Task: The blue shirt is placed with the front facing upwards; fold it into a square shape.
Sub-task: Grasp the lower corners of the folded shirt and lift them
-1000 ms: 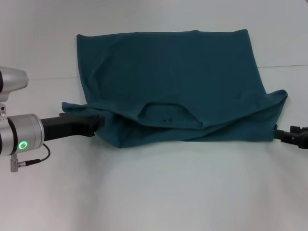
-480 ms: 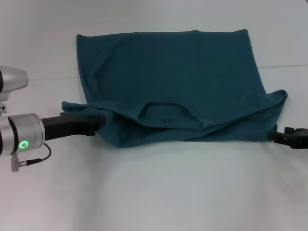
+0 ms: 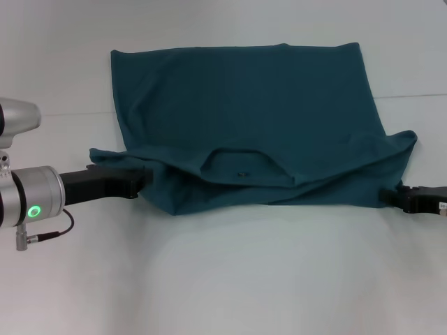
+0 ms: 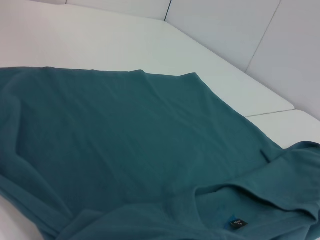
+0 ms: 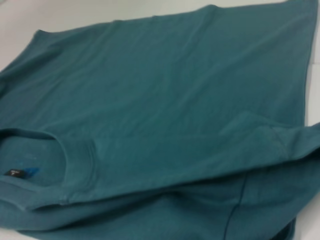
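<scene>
Left hand (image 3: 143,178): at shirt edge, grip unclear | right hand (image 3: 392,198): same | one blue shirt (image 3: 244,105)

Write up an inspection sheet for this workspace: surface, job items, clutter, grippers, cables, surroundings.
Surface: white table, bare around the garment.
Job's things: blue shirt lies spread flat; the near part is folded over, with the collar and its small dark label showing along the near edge. No print visible.
Clutter: nothing seen.
Grippers: left gripper raised at the shirt's near left corner, at the cloth; right gripper low at the near right corner, at the shirt's edge.
Cables: one dark cable looped under the left arm's wrist, off the shirt.
Surroundings: white panels with seams beyond the table; nothing else seen.
</scene>
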